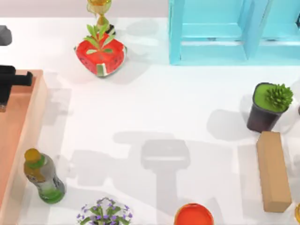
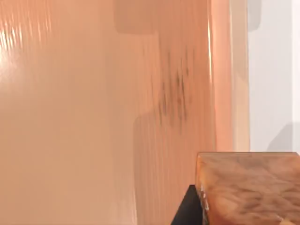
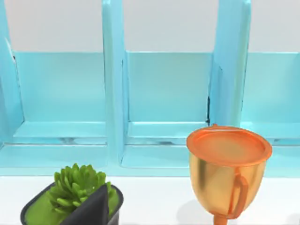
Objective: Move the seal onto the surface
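My left gripper (image 1: 5, 91) hangs over the brown wooden tray (image 1: 29, 123) at the table's left edge. In the left wrist view a tan-orange wood-grained block, the seal (image 2: 248, 187), sits close to the camera beside a black finger (image 2: 185, 213), well above the tray floor (image 2: 70, 117); the gripper looks shut on it. The white surface (image 1: 154, 103) lies just past the tray's raised rim (image 2: 234, 75). A dark fingertip (image 3: 91, 210) of my right gripper pokes up in front of a succulent.
On the table stand a green bottle (image 1: 44, 178), purple flowers (image 1: 104, 213), an orange cup (image 1: 193, 215), a long tan block (image 1: 273, 171), a potted succulent (image 1: 268, 107), a red strawberry planter (image 1: 100, 52), a gold goblet (image 3: 229, 173) and the light blue shelf (image 1: 225, 33).
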